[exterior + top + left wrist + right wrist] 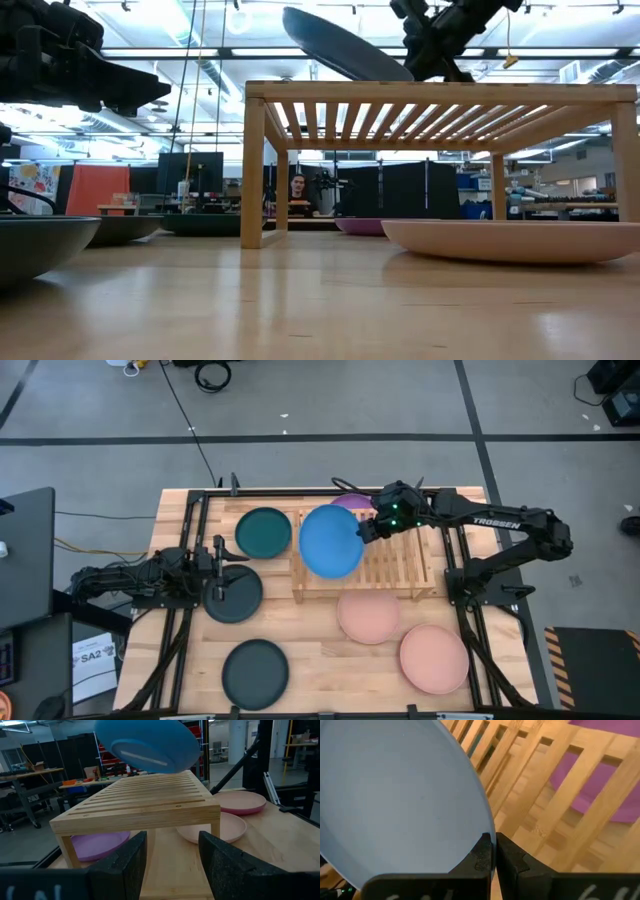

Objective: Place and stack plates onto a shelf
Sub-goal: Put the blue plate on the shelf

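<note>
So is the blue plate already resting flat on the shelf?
No: in the low view the blue plate hangs tilted above the shelf, pinched at its rim by the right gripper.

Bright blue plate (331, 541) tilted above slatted wooden shelf (395, 565), pinched at rim.

Grey floor (330, 400) crossed by dark tape lines (470, 400) is surrounding the wooden counter (330, 660). Ceiling lights (190, 25) are glowing over black partitions (400, 190), an orange panel (95, 188) and a seated person (298, 190).
</note>
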Controlling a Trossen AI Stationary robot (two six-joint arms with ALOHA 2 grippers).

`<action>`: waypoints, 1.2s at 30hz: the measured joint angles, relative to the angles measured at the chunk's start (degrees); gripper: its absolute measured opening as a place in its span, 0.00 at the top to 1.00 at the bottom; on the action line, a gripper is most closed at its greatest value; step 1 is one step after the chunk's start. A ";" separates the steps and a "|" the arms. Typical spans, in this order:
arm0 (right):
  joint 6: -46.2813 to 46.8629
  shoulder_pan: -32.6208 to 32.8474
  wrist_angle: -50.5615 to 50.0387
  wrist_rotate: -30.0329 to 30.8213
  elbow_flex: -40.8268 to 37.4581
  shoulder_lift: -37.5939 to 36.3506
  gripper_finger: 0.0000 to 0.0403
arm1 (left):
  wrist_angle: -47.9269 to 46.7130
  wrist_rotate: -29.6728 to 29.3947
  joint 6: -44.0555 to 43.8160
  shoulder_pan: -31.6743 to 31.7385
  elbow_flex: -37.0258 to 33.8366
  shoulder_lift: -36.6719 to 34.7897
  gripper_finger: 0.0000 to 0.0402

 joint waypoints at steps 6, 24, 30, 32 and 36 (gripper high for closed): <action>0.02 -0.07 -4.24 0.08 0.00 1.09 0.97 | 0.00 0.01 0.00 -0.01 0.02 0.00 0.54; 0.07 -0.13 -3.91 0.95 -0.02 1.21 0.93 | 0.00 0.01 0.00 0.01 0.02 0.00 0.54; 0.09 -0.13 -3.89 2.30 -0.02 1.21 0.92 | 0.00 0.00 0.00 0.00 0.00 0.00 0.54; 0.09 -0.13 -3.89 2.32 -0.02 1.21 0.92 | 0.00 0.01 0.00 -0.01 0.01 0.00 0.54; 0.07 -0.13 -3.89 2.29 -0.02 1.21 0.92 | -0.01 0.01 0.00 0.01 0.02 0.00 0.54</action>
